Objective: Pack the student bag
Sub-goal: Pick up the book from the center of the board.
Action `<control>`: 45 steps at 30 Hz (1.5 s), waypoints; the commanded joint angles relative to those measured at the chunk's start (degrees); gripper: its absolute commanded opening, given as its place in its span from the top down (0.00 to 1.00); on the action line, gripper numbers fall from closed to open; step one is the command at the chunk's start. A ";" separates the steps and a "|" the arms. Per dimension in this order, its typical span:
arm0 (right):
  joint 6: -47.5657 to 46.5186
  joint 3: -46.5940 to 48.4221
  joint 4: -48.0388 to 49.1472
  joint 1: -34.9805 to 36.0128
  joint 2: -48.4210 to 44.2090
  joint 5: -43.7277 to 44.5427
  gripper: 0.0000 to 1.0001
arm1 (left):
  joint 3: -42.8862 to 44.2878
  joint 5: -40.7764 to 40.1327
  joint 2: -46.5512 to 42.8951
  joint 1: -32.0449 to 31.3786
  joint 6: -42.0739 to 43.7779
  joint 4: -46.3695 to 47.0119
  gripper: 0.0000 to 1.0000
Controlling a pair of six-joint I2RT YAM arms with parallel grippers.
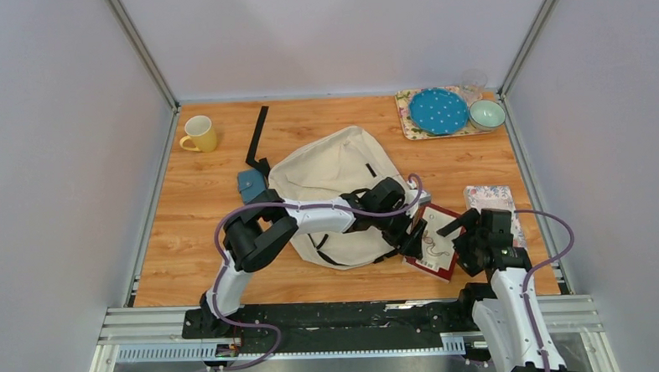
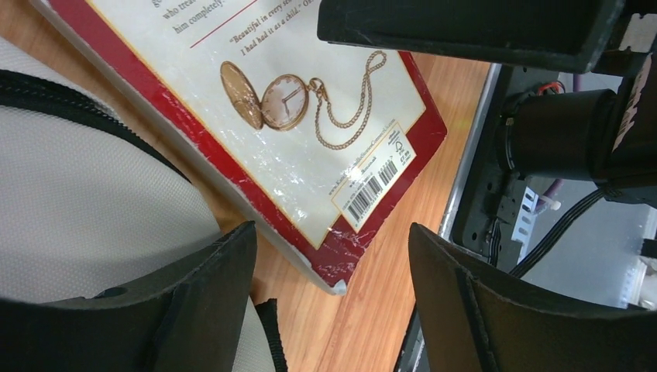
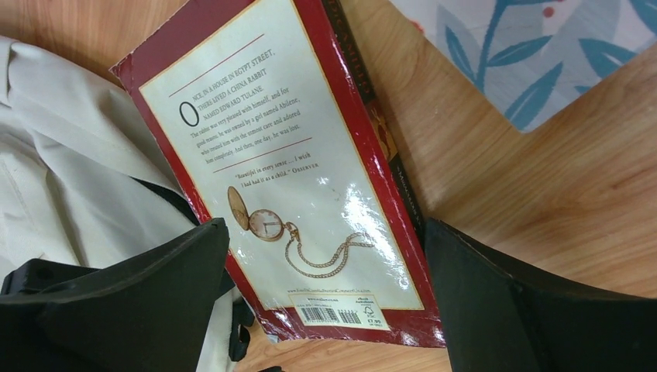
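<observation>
You've got a wood-grain counter (image 1: 194, 234) boxed in by plain pale walls (image 1: 328, 35), with the cream bag (image 1: 330, 169) lying flat in the middle and a red-edged book (image 1: 436, 248) just beside its right edge. Your left pincer (image 2: 331, 260) and right pincer (image 3: 325, 232) both hang over that book, jaws apart, gripping nothing. At the back, a yellow mug (image 1: 200, 134) sits on the left and a tray (image 1: 405, 120) of dishes on the right.

Left arm bent, reaching rightward, left pincer (image 2: 333, 248) spread wide, pointing down; right pincer (image 3: 325, 232) gaping wide alongside it
</observation>
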 commanded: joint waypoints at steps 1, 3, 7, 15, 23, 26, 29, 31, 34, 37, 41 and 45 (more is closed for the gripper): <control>-1.83 -0.28 4.33 -0.22 0.13 -2.96 0.01 | 1.51 -1.03 2.80 -0.27 -1.24 -0.25 0.21; -1.74 -0.72 5.29 -0.22 0.48 -3.92 0.02 | 1.51 1.78 3.32 -0.35 -2.21 2.03 0.23; -1.04 -2.04 6.97 -0.22 1.80 -6.99 0.03 | 2.82 4.87 4.73 -0.35 -4.85 4.41 0.34; -0.77 -3.53 7.85 -0.22 1.45 -9.11 0.05 | 2.83 7.33 -0.62 -0.44 -7.49 8.98 0.53; -0.77 -4.06 7.76 -0.22 1.01 -9.73 0.06 | 4.05 6.37 -1.60 -0.35 -8.37 9.25 0.53; -0.86 -3.89 7.59 -0.22 0.75 -9.90 0.06 | 5.29 5.84 0.51 -0.35 -9.86 6.36 0.67; -1.03 -3.53 6.88 -0.31 0.14 -9.64 0.06 | 5.46 4.26 2.18 0.00 -11.71 4.33 0.90; -1.03 -3.01 6.09 -0.22 -0.39 -9.20 0.06 | 5.38 3.73 2.97 0.35 -11.98 3.10 1.00; -1.12 -2.31 4.87 -0.31 -1.45 -8.85 0.06 | 3.80 3.38 2.54 0.96 -11.10 2.83 1.00; -2.00 -0.02 2.32 -0.22 -2.76 -7.01 0.04 | 1.16 4.87 -0.53 1.32 -9.96 6.60 1.00; -2.62 4.72 -1.99 -0.22 -5.48 -2.80 0.02 | 1.60 5.23 -5.36 2.37 -7.58 7.93 1.00; -1.92 10.33 -6.55 -0.31 -9.18 1.25 0.02 | 1.16 5.40 -12.03 5.35 -8.45 10.21 1.00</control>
